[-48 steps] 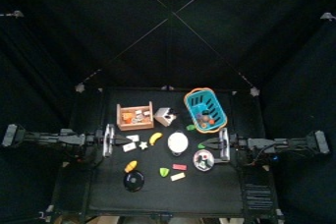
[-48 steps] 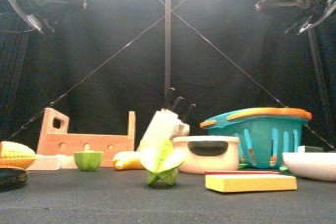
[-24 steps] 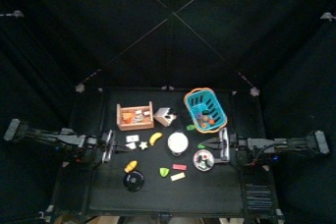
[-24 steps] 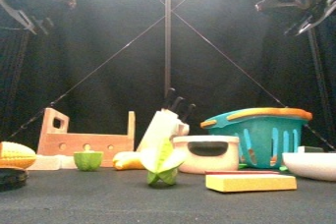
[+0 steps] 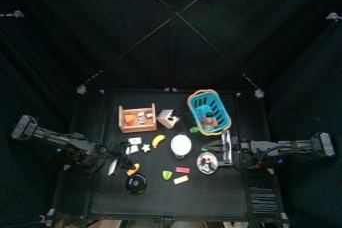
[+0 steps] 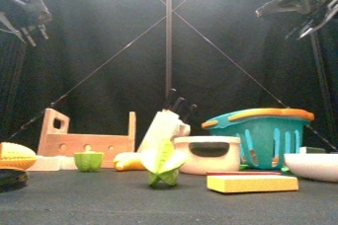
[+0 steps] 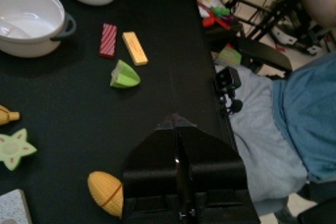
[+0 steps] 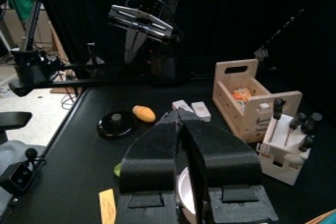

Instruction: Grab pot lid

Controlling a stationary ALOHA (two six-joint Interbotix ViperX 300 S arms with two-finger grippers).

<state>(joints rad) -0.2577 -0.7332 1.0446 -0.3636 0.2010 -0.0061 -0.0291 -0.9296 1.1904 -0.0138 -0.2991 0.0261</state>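
Observation:
The pot lid [image 5: 135, 184] is a small black disc lying flat near the table's front left. It also shows as a dark round disc [image 8: 114, 125] in the right wrist view and at the left edge [image 6: 11, 179] in the front view. My left gripper [image 5: 108, 164] hovers over the table's left side, a little left of and behind the lid, holding nothing. Its jaws [image 7: 176, 122] look pressed together, and the lid is not in the left wrist view. My right gripper [image 5: 222, 153] rests at the table's right side, jaws [image 8: 180, 128] together and empty.
An orange toy food [image 5: 134, 170] lies just behind the lid. A wooden rack [image 5: 136, 119], a teal basket [image 5: 209, 112], a white pot [image 5: 181, 145] and a white bowl [image 5: 209, 160] stand among small toy foods. A person in blue [image 7: 296, 90] sits beyond the table's edge.
The left arm has swung from lying straight along the table's left side to slanting down toward the front, bringing its gripper nearer the lid. The right arm has not moved.

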